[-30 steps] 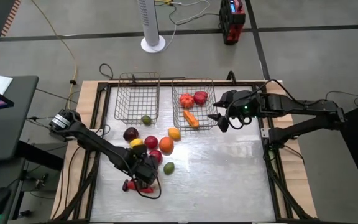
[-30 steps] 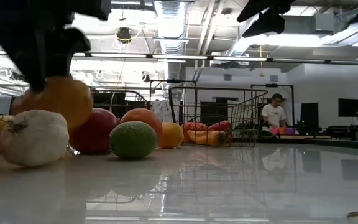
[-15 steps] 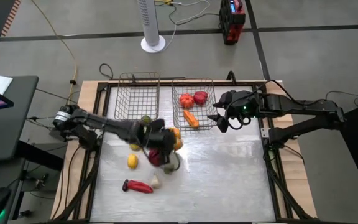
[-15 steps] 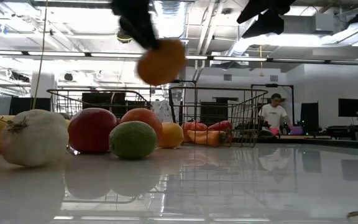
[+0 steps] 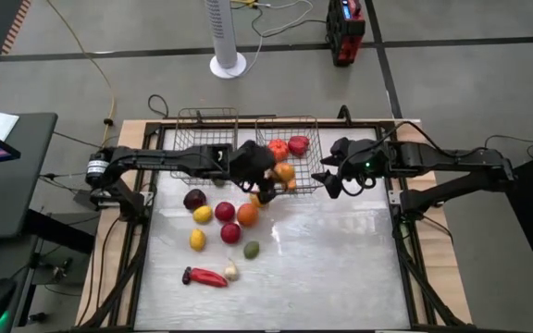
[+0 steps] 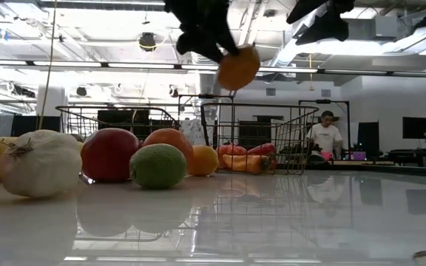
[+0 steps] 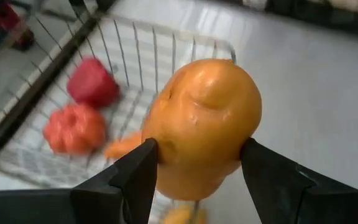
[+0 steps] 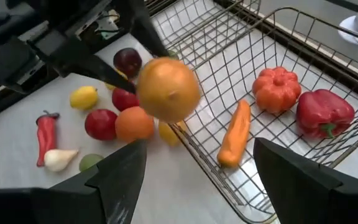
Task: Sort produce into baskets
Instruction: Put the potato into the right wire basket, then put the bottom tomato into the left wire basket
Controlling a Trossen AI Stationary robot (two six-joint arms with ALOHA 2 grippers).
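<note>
Two wire baskets sit at the far edge of the table, and the left gripper [image 5: 268,180] hangs over the near rim of the right basket [image 5: 315,148], its fingers closed partway around an orange onion-shaped vegetable [image 7: 199,127] held well above the table. In the left wrist view the two dark fingers press on either side of the vegetable, so the grip looks secure. Below it the right basket already holds a carrot [image 8: 235,133], an orange-red tomato [image 8: 276,89] and a red pepper [image 8: 325,112]. The left basket [image 5: 192,148] has at most one green piece by its near right corner. The right gripper [image 5: 329,178] waits just beside the right basket's right side, fingers spread and empty.

To do this step well, I judge the left arm should carry the vegetable a little farther, past the near rim, until it is over a bare patch of mesh rather than the carrot. Lowering it before letting go would keep it from bouncing out or rolling against the wire. The right gripper stands close, so the left should keep clear of that side.

Several loose pieces remain on the table [image 5: 340,268] left of centre: a dark purple round [image 5: 194,199], a red chili [image 5: 205,277], a white garlic [image 5: 231,270] and others.
</note>
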